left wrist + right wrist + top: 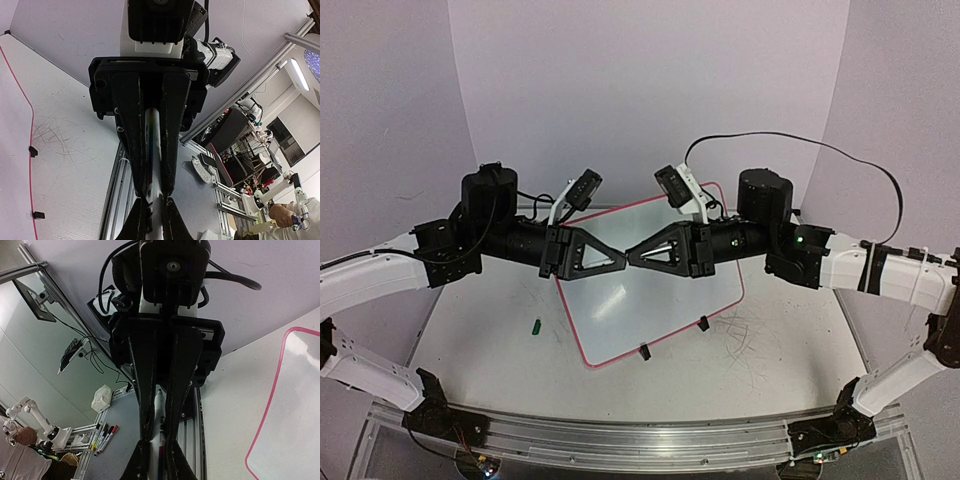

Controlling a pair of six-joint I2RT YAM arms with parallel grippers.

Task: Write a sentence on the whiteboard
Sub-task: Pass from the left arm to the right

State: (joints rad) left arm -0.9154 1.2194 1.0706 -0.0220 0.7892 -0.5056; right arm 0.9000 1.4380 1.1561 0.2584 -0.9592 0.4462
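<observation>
The whiteboard (660, 300), white with a pink rim, lies tilted on the table below both arms. No sentence shows on it. Above its upper left part my left gripper (618, 259) and right gripper (636, 256) meet tip to tip. Both are shut on the same white marker. In the left wrist view the marker (153, 145) runs from my left gripper (153, 217) up between the right gripper's fingers (172, 125). The right wrist view shows the marker (160, 412) in my right gripper (157, 460), beside the board's edge (272, 405).
A small green cap (535, 325) lies on the table left of the board. Two black clip feet (643, 351) (702, 323) sit on the board's near edge. Old scribbles (745, 335) mark the table. Spare markers (102, 437) lie on a surface beyond the table.
</observation>
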